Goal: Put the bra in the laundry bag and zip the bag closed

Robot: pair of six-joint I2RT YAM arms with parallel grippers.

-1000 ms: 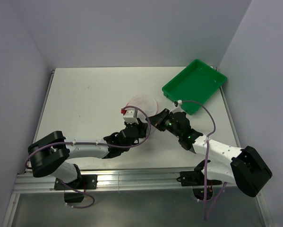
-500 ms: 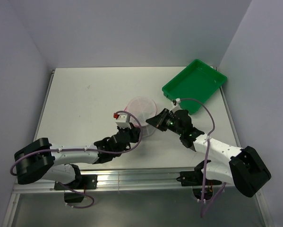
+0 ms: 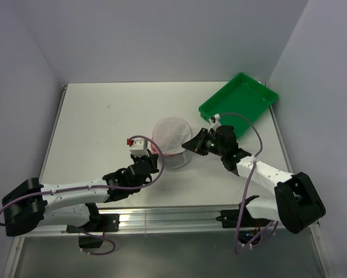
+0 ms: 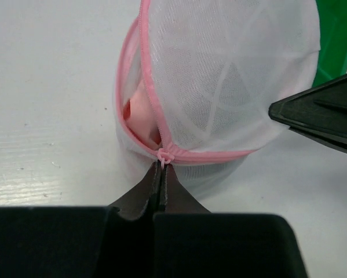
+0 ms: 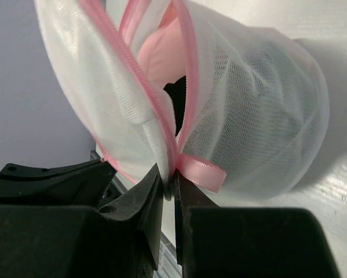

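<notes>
The laundry bag (image 3: 172,141), a small round white mesh pouch with a pink zip rim, stands upright mid-table between both grippers. My left gripper (image 3: 154,160) is shut on the pink zip pull (image 4: 164,155) at the bag's near-left side; its tips (image 4: 161,169) pinch the tab. The zip is part open to the left of the pull, and the pink bra (image 4: 139,117) shows inside. My right gripper (image 3: 192,145) is shut on the bag's rim (image 5: 172,174) beside a pink ribbon loop (image 5: 203,170). The bra (image 5: 157,55) shows through the gap there too.
A green tray (image 3: 238,103) lies at the far right of the table, close behind my right gripper; its edge shows in the left wrist view (image 4: 339,35). The right gripper's black finger (image 4: 321,116) is close beside the bag. The table's right edge is near.
My left arm has drawn back toward the near left with the zip pull, closing more of the zip. The bag has stayed upright. My right gripper has shifted slightly farther away.
</notes>
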